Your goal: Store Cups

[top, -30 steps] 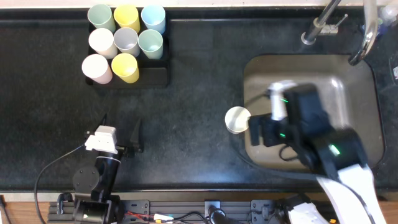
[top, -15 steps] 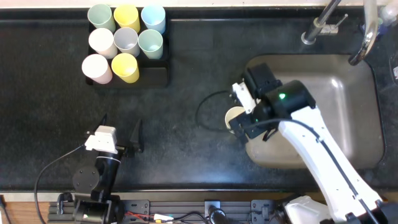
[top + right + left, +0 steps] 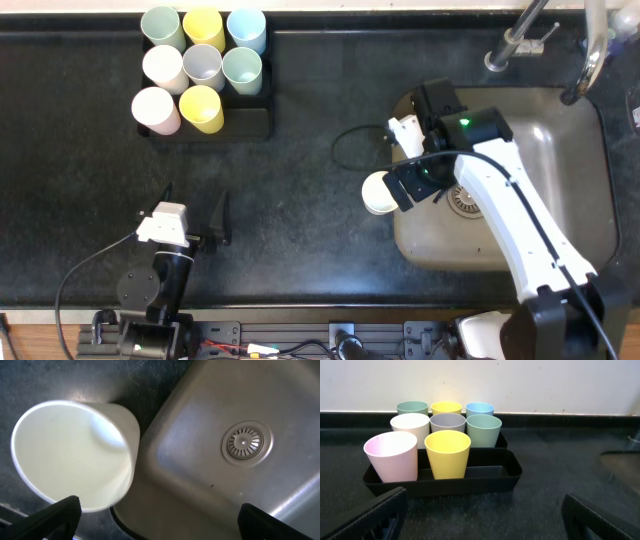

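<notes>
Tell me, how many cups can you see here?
9. Eight stand in the black tray: green, yellow, blue at the back; white, grey, green in the middle; pink, yellow in front. One cream cup is at the sink's left rim. None looks hidden.

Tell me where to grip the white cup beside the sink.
Likely the rim, from above: the cup stands mouth up on the counter beside the sink, so one finger can go inside the open mouth and one outside the wall.
</notes>
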